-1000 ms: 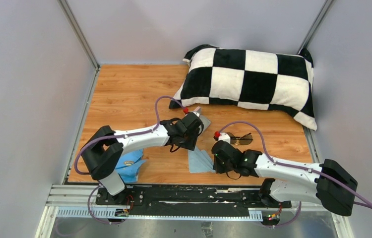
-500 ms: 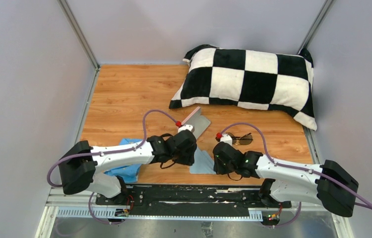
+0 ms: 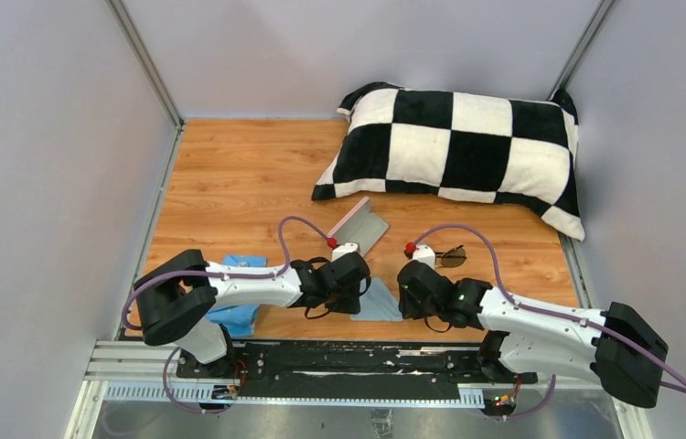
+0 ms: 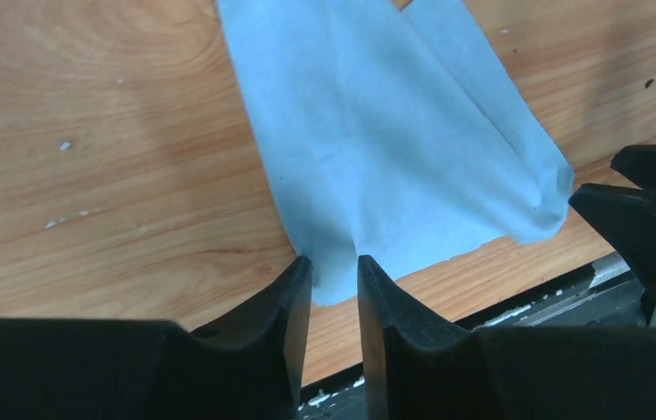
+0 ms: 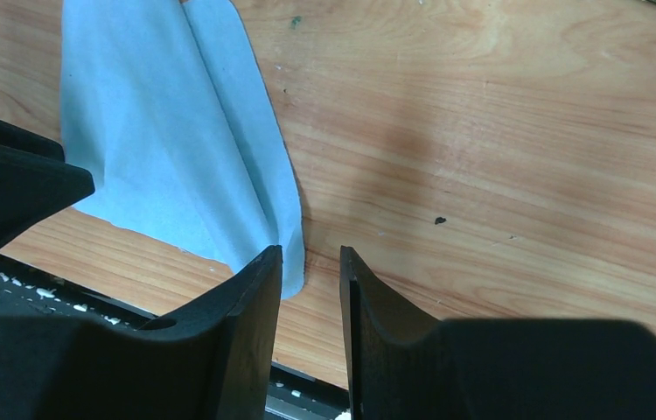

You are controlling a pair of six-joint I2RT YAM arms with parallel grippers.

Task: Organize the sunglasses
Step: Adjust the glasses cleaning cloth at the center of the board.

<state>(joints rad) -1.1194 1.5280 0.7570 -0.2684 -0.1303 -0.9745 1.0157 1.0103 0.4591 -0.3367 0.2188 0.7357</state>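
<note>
The sunglasses [image 3: 450, 257], thin dark frames with brownish lenses, lie on the wooden table right of centre, behind my right arm. No gripper touches them. A light-blue cloth [image 3: 379, 303] lies flat near the front edge between both grippers. My left gripper [image 3: 363, 294] [image 4: 333, 267] stands narrowly open, its tips astride the near corner of the cloth [image 4: 394, 131]. On the other side my right gripper [image 3: 405, 289] [image 5: 310, 258] is narrowly open too, with the cloth [image 5: 167, 131] corner just beside its left finger and bare wood between the tips.
An open pink case [image 3: 360, 222] sits behind the left gripper. A checkered pillow [image 3: 458, 146] fills the back right. A second blue fabric item [image 3: 235, 311] lies under the left arm. The black base rail [image 3: 339, 361] runs close in front of both grippers.
My left gripper came forward from the pink case down to the cloth's left corner and narrowed. My right gripper opened from shut and stayed at the cloth's right corner.
</note>
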